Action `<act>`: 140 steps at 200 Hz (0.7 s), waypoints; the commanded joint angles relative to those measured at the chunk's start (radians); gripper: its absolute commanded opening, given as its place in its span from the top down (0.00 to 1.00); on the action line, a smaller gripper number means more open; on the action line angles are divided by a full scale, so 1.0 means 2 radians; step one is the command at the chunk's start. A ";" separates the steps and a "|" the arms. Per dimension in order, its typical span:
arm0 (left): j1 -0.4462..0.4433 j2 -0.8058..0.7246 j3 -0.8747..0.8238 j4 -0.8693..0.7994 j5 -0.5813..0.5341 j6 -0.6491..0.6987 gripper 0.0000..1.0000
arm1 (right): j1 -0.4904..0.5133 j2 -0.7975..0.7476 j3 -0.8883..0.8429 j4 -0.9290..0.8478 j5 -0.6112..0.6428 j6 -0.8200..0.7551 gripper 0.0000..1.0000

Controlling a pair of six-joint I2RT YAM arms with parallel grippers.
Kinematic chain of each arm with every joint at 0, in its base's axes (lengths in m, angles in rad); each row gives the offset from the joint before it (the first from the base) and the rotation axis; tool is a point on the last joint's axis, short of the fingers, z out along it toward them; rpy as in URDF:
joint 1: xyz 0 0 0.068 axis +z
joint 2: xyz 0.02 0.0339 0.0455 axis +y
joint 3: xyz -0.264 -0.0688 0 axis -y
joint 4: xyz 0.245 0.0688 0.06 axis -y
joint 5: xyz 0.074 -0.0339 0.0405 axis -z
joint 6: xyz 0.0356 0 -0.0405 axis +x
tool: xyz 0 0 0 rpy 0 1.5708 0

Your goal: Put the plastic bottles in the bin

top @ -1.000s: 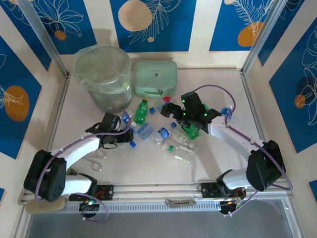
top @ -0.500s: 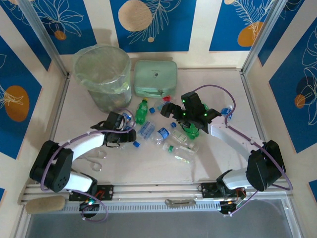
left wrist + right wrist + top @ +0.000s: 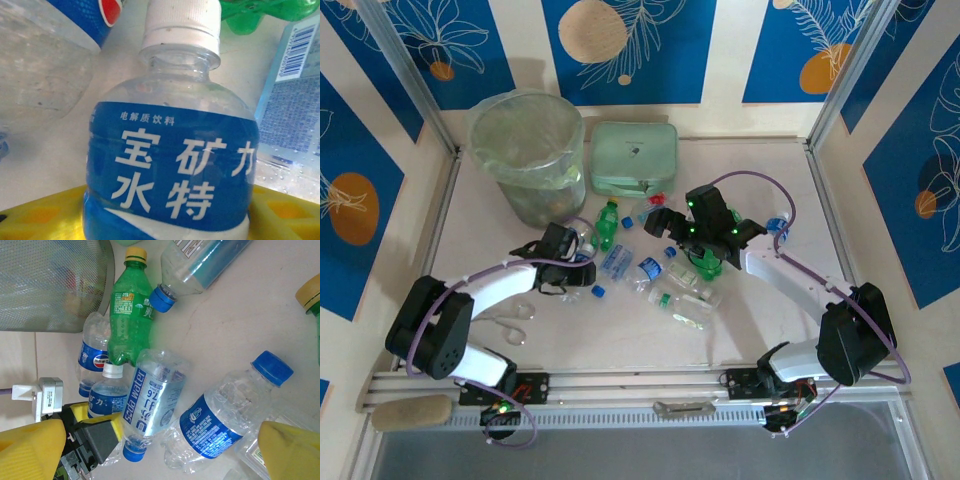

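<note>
Left hand [image 3: 578, 262] clasps white-capped bottle [image 3: 170, 165]; right hand [image 3: 160, 440] spread over bottles [image 3: 215, 422].

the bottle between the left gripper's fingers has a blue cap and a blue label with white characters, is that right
Not quite: the cap is white, not blue, as the left wrist view shows. The rest holds: the bottle sits between the left gripper's fingers and has a blue label with white characters.

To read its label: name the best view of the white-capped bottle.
Left wrist: the white-capped bottle is close up, label legible. Right wrist shows it small beside the green bottle. Top external: barely discernible at the left tool.
</note>
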 commanded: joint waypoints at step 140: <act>-0.013 -0.125 0.066 -0.007 0.025 -0.005 0.48 | 0.003 0.009 0.004 0.006 -0.007 0.002 0.01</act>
